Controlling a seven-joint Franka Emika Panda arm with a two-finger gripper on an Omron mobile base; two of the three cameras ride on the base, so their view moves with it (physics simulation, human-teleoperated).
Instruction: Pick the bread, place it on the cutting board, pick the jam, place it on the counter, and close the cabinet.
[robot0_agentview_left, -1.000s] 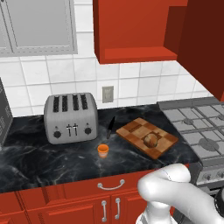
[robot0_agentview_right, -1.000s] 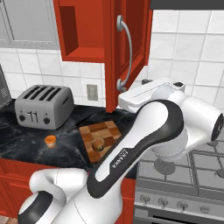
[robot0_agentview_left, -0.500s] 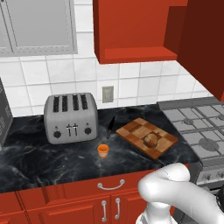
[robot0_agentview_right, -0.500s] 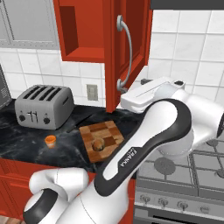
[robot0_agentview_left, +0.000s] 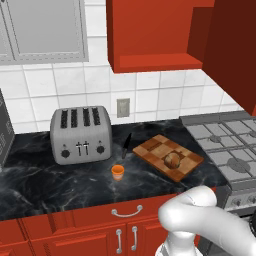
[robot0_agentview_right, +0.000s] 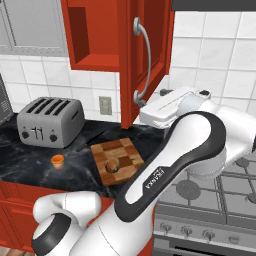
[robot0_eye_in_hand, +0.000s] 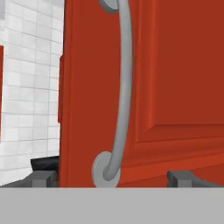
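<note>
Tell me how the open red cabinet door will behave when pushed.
The cabinet door looks rigid, so it probably swings on its hinge rather than flexing. Its handle looks smooth and curved, so the end effector might slip off; the flat panel seems safer.

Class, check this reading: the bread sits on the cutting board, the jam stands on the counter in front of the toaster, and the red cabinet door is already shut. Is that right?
One detail is wrong. The cabinet door stands open, as the right base view shows. The bread does sit on the cutting board, and the jam stands on the counter in front of the toaster.
</note>
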